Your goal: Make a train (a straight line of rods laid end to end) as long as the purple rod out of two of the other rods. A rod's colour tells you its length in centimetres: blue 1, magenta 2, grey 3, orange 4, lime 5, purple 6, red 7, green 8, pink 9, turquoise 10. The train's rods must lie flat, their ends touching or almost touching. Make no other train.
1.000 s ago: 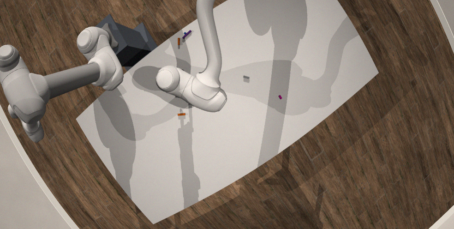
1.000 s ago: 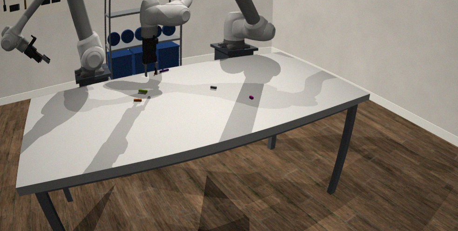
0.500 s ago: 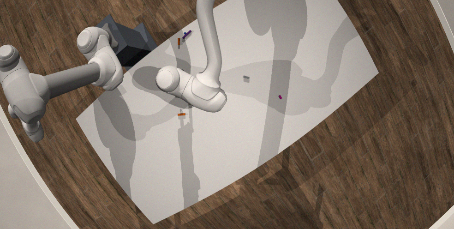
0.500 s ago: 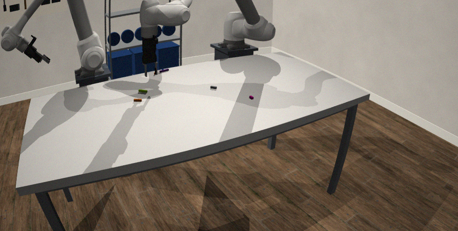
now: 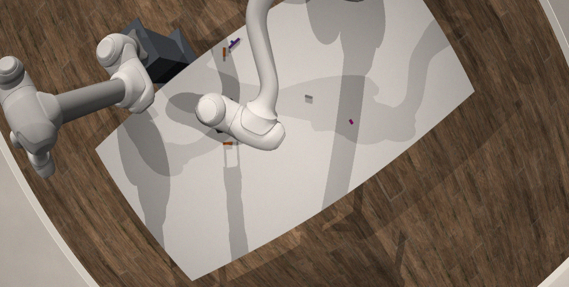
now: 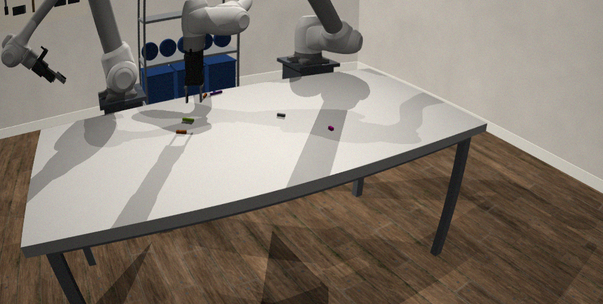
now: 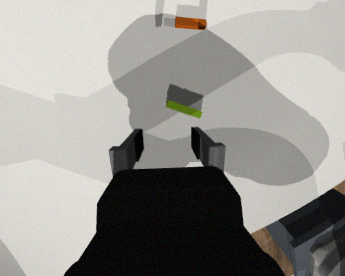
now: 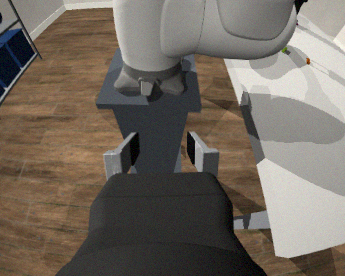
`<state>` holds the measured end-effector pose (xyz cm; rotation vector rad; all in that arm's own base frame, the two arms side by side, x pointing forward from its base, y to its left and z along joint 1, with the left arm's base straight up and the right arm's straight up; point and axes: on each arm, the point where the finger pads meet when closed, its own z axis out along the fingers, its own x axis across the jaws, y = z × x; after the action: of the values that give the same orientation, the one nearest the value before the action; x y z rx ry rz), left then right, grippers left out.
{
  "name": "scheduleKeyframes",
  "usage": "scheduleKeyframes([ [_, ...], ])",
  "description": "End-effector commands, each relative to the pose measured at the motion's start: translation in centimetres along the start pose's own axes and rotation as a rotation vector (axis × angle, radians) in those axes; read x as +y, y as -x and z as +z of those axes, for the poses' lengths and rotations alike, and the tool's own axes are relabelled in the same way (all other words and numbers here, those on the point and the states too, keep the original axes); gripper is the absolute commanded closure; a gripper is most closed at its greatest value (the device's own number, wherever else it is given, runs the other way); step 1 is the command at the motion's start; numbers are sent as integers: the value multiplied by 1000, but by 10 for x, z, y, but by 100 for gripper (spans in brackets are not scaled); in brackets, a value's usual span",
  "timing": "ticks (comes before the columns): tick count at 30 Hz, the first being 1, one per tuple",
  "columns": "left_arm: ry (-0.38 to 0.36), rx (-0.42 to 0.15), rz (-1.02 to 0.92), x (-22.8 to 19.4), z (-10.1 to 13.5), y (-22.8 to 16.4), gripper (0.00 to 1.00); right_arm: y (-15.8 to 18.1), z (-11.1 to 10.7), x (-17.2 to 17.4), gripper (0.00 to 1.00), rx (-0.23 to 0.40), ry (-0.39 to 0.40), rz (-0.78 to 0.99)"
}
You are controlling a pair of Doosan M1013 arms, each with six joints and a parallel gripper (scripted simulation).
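At the far left, the right gripper [image 6: 62, 78] [image 8: 163, 142] stands apart, off the table. A small orange rod [image 5: 227, 143] [image 6: 181, 132] [image 7: 188, 23] [image 8: 308, 61] lies near a lime rod [image 6: 188, 119] [image 7: 184, 109] [image 8: 284, 50], likely light and stiff, best pinched mid-length across its sides. The left gripper [image 6: 193, 100] [image 7: 167, 137] hovers with fingers apart, empty. Farther right, by the far edge, the purple rod [image 5: 235, 43] [image 6: 216, 92] crowds a tiny blue rod [image 5: 232, 41] [image 6: 214, 91], limiting finger room; the magenta rod [image 5: 351, 121] [image 6: 330, 128], farther right, has open room.

Smooth off-white arms, black end effector [image 6: 193, 100] [image 7: 168, 144].
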<state>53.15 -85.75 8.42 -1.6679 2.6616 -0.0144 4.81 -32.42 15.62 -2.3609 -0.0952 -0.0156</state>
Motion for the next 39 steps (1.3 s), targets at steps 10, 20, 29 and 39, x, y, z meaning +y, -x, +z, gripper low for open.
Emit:
scheduleKeyframes([
  [10,10,-1,472,-34,3,-11,0,4,0,-4,0,-7,-7,-4],
  [20,11,0,789,-53,3,-18,0,4,0,-4,0,-7,-7,-4],
  [29,11,2,1026,-65,4,-20,0,4,0,-4,0,-7,-7,-4],
  [39,11,2,1143,-69,4,-23,0,4,0,-4,0,-7,-7,-4],
])
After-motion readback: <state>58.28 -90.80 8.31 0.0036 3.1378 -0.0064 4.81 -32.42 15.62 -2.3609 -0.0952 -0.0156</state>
